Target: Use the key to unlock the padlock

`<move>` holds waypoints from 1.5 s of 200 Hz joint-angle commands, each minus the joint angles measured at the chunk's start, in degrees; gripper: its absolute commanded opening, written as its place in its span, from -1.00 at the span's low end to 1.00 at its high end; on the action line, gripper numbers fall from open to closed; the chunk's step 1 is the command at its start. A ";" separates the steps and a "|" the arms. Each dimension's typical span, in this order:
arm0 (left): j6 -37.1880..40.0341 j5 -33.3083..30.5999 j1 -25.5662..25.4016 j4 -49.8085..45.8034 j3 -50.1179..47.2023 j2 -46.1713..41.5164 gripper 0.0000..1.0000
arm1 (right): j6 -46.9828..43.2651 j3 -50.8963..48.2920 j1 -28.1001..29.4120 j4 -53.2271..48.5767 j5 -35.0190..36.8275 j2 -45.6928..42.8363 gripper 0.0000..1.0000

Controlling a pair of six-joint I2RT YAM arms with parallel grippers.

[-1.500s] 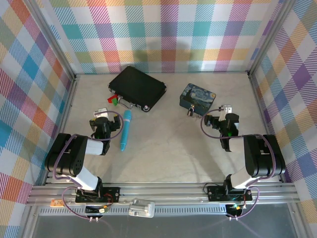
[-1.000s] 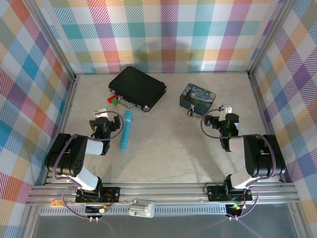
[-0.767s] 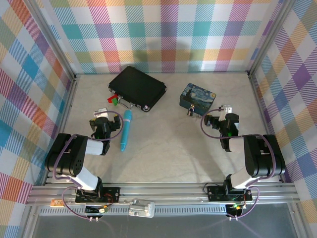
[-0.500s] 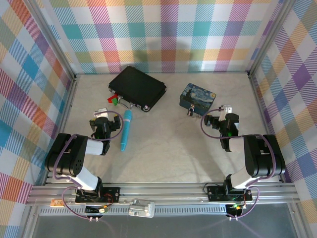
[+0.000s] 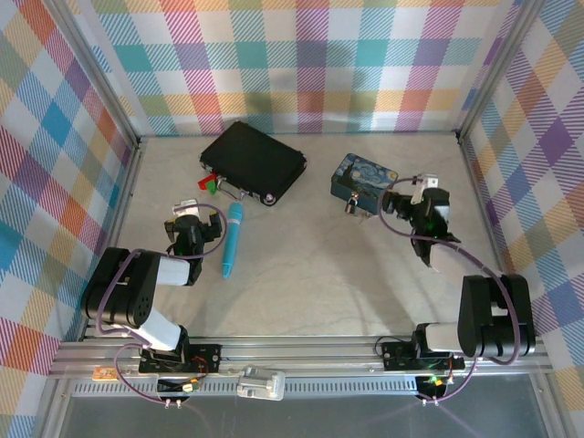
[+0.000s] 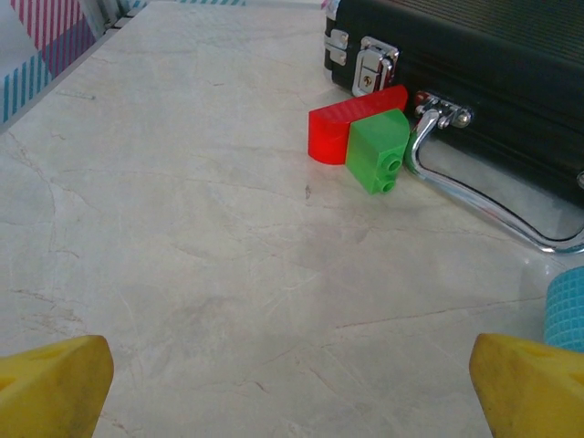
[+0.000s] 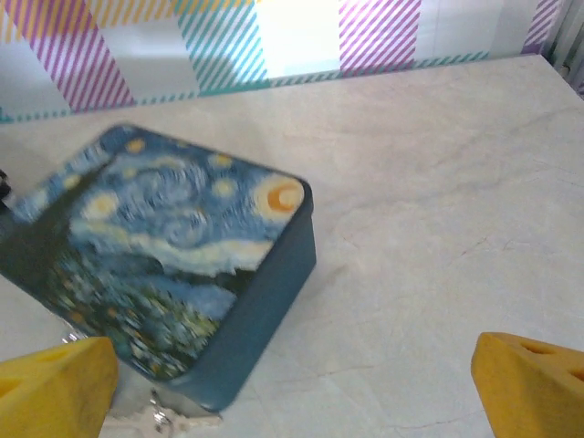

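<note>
Hovering my right gripper (image 5: 411,205), jaws wide, by the tin (image 5: 363,178) near the table's (image 5: 301,283) far edge — I am aiming to grab the tin next; left gripper (image 5: 189,222) is gaping too.

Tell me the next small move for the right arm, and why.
Probably ease the right end effector forward and toward its left, to the right side of the starry-night tin. Its jaws stand open and empty, and the tin sits off toward the left fingertip.
</note>
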 commanded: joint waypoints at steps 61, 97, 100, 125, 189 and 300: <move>-11.79 -0.08 -0.38 -46.11 25.49 -10.67 0.99 | 19.36 25.58 -0.60 -35.54 -11.42 12.57 0.98; -21.35 7.57 -0.39 -49.27 29.81 -12.40 0.99 | 19.44 31.57 -0.60 -38.42 -12.83 19.27 0.98; -22.11 8.08 -0.41 -49.27 29.91 -12.58 0.99 | 19.17 31.99 -0.60 -38.30 -13.10 19.73 0.98; -25.07 11.44 -0.39 -52.49 32.15 -13.56 0.99 | 15.48 36.42 -0.59 -39.16 -15.47 24.74 0.98; -28.25 21.34 -0.84 -57.19 32.01 -15.65 0.98 | 10.60 45.57 -0.60 -43.95 -16.20 35.94 0.82; -26.96 24.90 -12.15 -59.09 36.28 -5.52 0.91 | -9.92 46.28 3.06 -53.61 -25.58 38.99 0.05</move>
